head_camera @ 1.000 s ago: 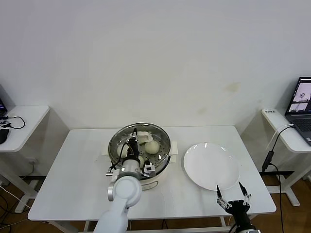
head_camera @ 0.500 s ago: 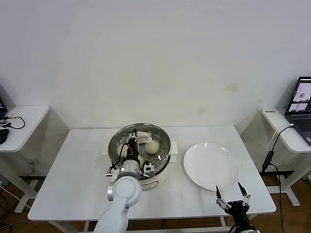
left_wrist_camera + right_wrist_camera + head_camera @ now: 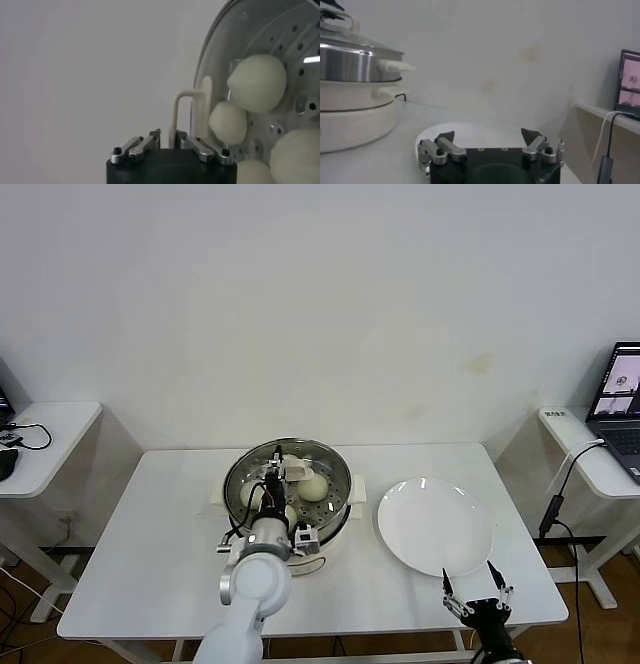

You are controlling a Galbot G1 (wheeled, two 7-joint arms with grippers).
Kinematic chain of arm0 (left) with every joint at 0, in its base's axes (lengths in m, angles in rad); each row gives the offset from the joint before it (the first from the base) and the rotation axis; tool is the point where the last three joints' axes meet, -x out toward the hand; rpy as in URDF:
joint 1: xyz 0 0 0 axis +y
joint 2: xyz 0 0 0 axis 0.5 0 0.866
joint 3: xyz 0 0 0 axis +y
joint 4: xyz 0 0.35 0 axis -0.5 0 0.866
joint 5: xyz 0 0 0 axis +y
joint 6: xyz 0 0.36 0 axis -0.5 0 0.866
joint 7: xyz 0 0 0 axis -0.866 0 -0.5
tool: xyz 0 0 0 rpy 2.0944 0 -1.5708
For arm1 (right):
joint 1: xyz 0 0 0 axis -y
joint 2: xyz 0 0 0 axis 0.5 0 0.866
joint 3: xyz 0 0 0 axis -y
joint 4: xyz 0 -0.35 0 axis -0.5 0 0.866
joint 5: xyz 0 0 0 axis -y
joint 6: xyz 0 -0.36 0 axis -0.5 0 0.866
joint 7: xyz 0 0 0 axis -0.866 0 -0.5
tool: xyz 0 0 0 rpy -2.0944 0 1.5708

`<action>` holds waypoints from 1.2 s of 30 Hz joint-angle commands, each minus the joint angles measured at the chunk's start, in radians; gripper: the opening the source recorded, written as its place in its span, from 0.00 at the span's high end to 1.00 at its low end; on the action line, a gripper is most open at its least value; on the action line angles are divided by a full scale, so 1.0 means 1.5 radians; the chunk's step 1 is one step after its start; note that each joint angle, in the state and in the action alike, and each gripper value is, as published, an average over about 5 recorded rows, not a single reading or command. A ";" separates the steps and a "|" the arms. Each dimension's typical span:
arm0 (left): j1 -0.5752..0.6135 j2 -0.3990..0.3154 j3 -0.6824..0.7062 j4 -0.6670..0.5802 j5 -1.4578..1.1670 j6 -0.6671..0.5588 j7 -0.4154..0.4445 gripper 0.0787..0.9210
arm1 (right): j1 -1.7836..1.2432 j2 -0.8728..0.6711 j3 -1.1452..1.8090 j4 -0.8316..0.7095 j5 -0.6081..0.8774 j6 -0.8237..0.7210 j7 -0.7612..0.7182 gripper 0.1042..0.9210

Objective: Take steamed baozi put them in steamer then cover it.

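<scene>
The steamer (image 3: 288, 502) stands mid-table with its glass lid (image 3: 235, 30) on it. Through the glass I see several cream-white baozi (image 3: 314, 486) on the perforated tray (image 3: 300, 50), one of them large in the left wrist view (image 3: 257, 82). My left gripper (image 3: 272, 484) hangs over the near side of the lid. Its fingers stand slightly apart on either side of the lid's cream handle (image 3: 192, 107), with a gap on one side, so the gripper (image 3: 168, 136) is open. My right gripper (image 3: 478, 589) waits open and holding nothing at the table's front right (image 3: 489, 134).
A flat white plate (image 3: 434, 526) with nothing on it lies right of the steamer, just beyond the right gripper. Side tables stand left and right, the right one with a laptop (image 3: 620, 409). The steamer's side handle (image 3: 395, 65) points toward the plate.
The left jaws, shut on the lid handle a moment ago, have parted. The lid stays on the steamer. The right gripper has stayed near the front edge.
</scene>
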 commanded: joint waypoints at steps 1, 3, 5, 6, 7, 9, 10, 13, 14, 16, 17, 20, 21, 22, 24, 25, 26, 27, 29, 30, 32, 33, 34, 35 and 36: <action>0.029 0.019 0.001 -0.056 -0.012 -0.005 -0.001 0.57 | -0.002 0.001 0.000 0.003 -0.002 0.001 0.000 0.12; 0.044 0.031 0.002 -0.077 -0.022 -0.007 -0.002 0.50 | -0.002 0.001 0.000 0.003 -0.002 0.001 0.000 0.12; 0.061 0.044 0.003 -0.103 -0.036 -0.010 -0.004 0.43 | -0.003 0.002 0.000 0.003 -0.002 0.000 0.000 0.12; 0.070 0.050 0.004 -0.117 -0.046 -0.012 -0.006 0.40 | -0.003 0.002 0.000 0.003 -0.002 0.000 0.000 0.12; 0.079 0.057 0.004 -0.131 -0.057 -0.014 -0.009 0.36 | -0.003 0.002 -0.001 0.003 -0.002 0.000 0.000 0.12; 0.097 0.070 0.001 -0.160 -0.085 -0.021 -0.018 0.30 | -0.003 0.001 -0.002 0.002 -0.002 0.000 0.000 0.12; 0.107 0.077 -0.002 -0.175 -0.103 -0.024 -0.024 0.26 | -0.004 0.001 -0.002 0.001 -0.002 0.000 0.000 0.12; 0.145 0.102 -0.020 -0.229 -0.178 -0.030 -0.043 0.17 | -0.005 -0.001 -0.004 -0.002 -0.002 0.000 -0.001 0.12; 0.164 0.113 -0.029 -0.250 -0.220 -0.031 -0.055 0.15 | -0.005 -0.003 -0.004 -0.003 -0.002 0.000 -0.001 0.12; 0.208 0.136 -0.053 -0.285 -0.322 -0.040 -0.094 0.12 | -0.006 -0.005 -0.004 -0.004 -0.001 -0.001 -0.001 0.12; 0.235 0.150 -0.068 -0.297 -0.397 -0.050 -0.126 0.12 | -0.006 -0.006 -0.004 -0.004 0.000 -0.002 -0.001 0.12; 0.306 0.186 -0.123 -0.311 -0.674 -0.108 -0.222 0.12 | -0.007 -0.008 -0.005 -0.006 0.002 -0.004 -0.002 0.12; 0.326 0.194 -0.148 -0.309 -0.770 -0.136 -0.247 0.12 | -0.007 -0.009 -0.006 -0.006 0.002 -0.005 -0.003 0.12; 0.342 0.198 -0.174 -0.304 -0.848 -0.164 -0.265 0.12 | -0.007 -0.010 -0.007 -0.006 0.002 -0.006 -0.003 0.12; 0.374 0.201 -0.227 -0.292 -0.973 -0.204 -0.293 0.12 | -0.008 -0.012 -0.011 -0.004 0.003 -0.009 -0.005 0.12; 0.386 0.201 -0.243 -0.288 -1.012 -0.213 -0.306 0.12 | -0.009 -0.013 -0.013 -0.003 0.004 -0.010 -0.006 0.12; 0.398 0.200 -0.257 -0.284 -1.053 -0.213 -0.317 0.12 | -0.010 -0.014 -0.014 -0.002 0.006 -0.011 -0.007 0.12; 0.410 0.199 -0.266 -0.282 -1.088 -0.207 -0.324 0.12 | -0.011 -0.017 -0.015 -0.001 0.008 -0.012 -0.008 0.12; 0.431 0.194 -0.272 -0.280 -1.143 -0.206 -0.335 0.12 | -0.014 -0.024 -0.018 0.003 0.015 -0.016 -0.011 0.12; 0.440 0.190 -0.273 -0.279 -1.160 -0.211 -0.340 0.12 | -0.017 -0.030 -0.020 0.007 0.021 -0.020 -0.013 0.12; 0.457 0.182 -0.268 -0.273 -1.171 -0.243 -0.348 0.12 | -0.025 -0.045 -0.027 0.017 0.035 -0.028 -0.015 0.12; 0.464 0.177 -0.266 -0.270 -1.172 -0.259 -0.353 0.12 | -0.028 -0.054 -0.031 0.021 0.041 -0.033 -0.016 0.12; 0.470 0.173 -0.263 -0.267 -1.172 -0.273 -0.359 0.12 | -0.031 -0.063 -0.035 0.026 0.047 -0.038 -0.017 0.12; 0.477 0.170 -0.262 -0.263 -1.172 -0.282 -0.364 0.12 | -0.034 -0.071 -0.038 0.030 0.051 -0.042 -0.017 0.12; 0.484 0.167 -0.261 -0.258 -1.173 -0.287 -0.369 0.12 | -0.036 -0.077 -0.040 0.033 0.054 -0.046 -0.017 0.12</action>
